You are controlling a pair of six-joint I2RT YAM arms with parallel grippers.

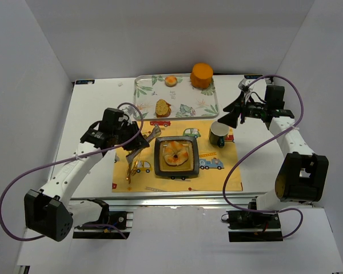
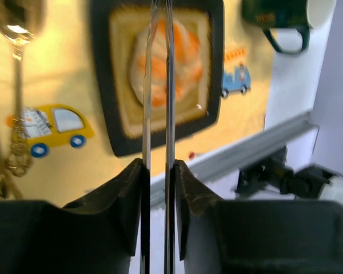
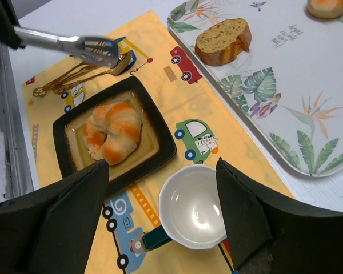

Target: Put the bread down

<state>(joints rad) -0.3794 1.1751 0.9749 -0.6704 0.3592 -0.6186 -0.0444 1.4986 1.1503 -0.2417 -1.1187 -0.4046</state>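
- While the yellow placemat (image 1: pixel 217 177) carries the setting, the square dark plate (image 1: pixel 158 157) sits at its middle.
- Right gripper (image 1: pixel 235 116) hangs above the mug (image 1: pixel 218 135), fingers spread wide, holding nothing.
- Left gripper (image 2: pixel 158 182) is pressed tight on metal tongs (image 2: pixel 158 85), whose tips carry nothing near the plate's edge.
- Bread (image 1: pixel 176 153) lies flat inside the plate. The placing looks done, and the next move likely calls for drawing the tongs clear without nudging it.
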